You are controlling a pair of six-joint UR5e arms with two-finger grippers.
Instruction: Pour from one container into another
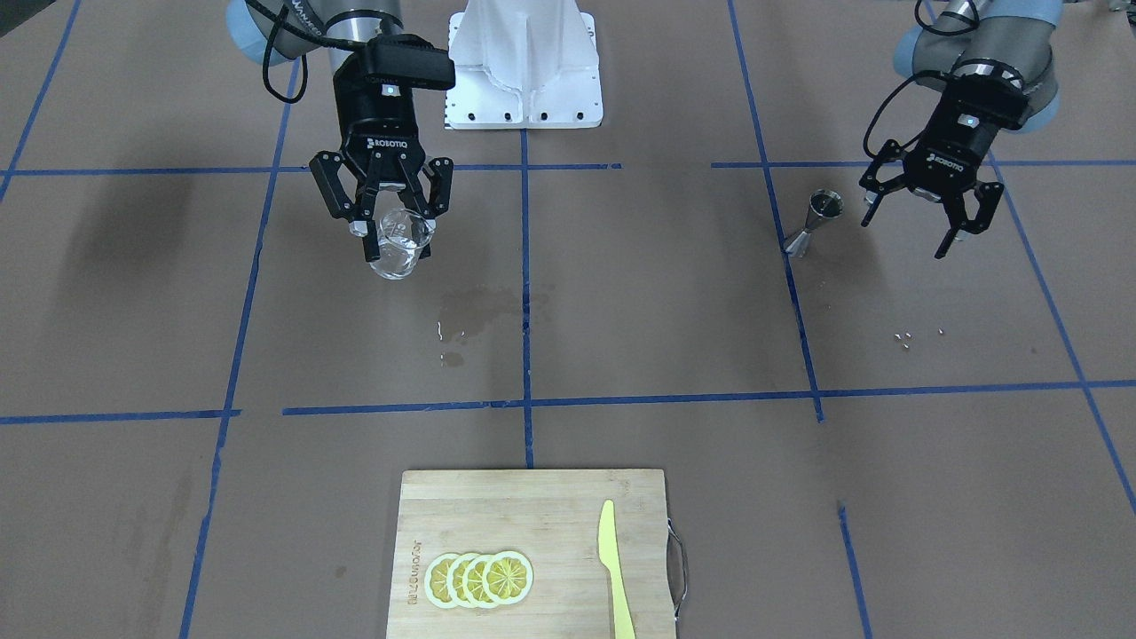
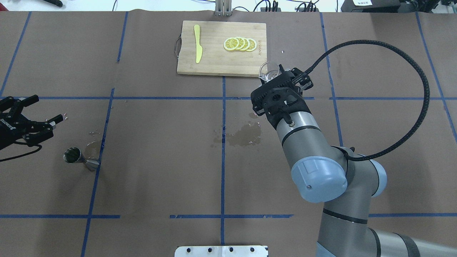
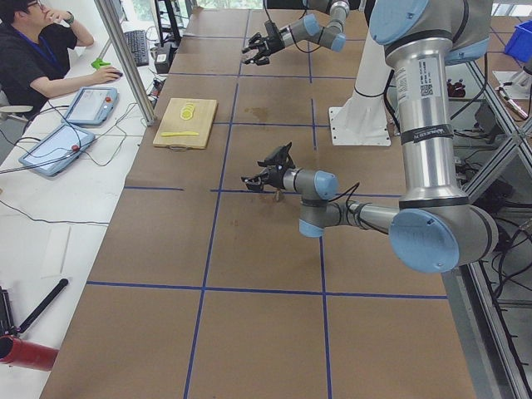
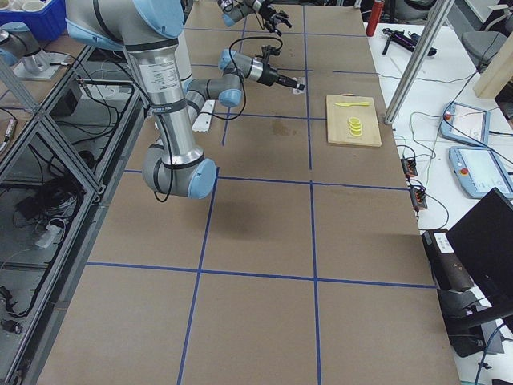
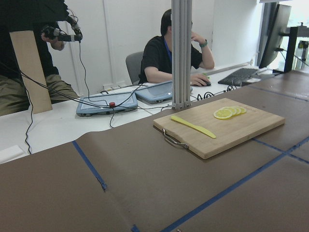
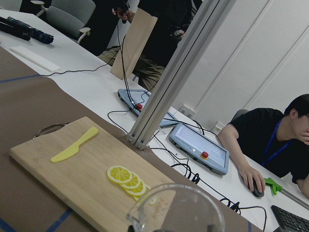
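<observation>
Right gripper (image 1: 393, 232): closed on the cup (image 1: 396, 253), fingers (image 1: 358, 222) pinching the rim from opposite sides. Holds the cup in the air, clear of the table (image 1: 666, 311), over the robot's right half and on the robot's side of the cross line of blue tape (image 1: 524, 293). In the right wrist view, only the clear rim and pour lip at the bottom edge. Exact tilt and contents of the cup not legible.

Left gripper (image 1: 914, 224): spread wide, nothing between the fingers. Hangs above the table near the left edge, angled down.

Jigger (image 1: 812, 224): upright on the table on the robot's left half, wide mouth up, base touching a blue tape line. Just beside the left gripper, not in contact with it. Well apart from the cup.

Wet patch (image 1: 484, 306): near the table centre, across the middle tape line, between cup and jigger but nearer the cup. A second, fainter damp mark beside the jigger base in the overhead view. A few small droplets or specks (image 1: 905, 337) on the operators' side of the jigger.

Board (image 1: 532, 524): at the operators' edge, centred, metal handle toward the robot's left. On it, four overlapping lemon slices (image 1: 479, 579) and a yellow knife (image 1: 614, 568), knife nearer the handle.
</observation>
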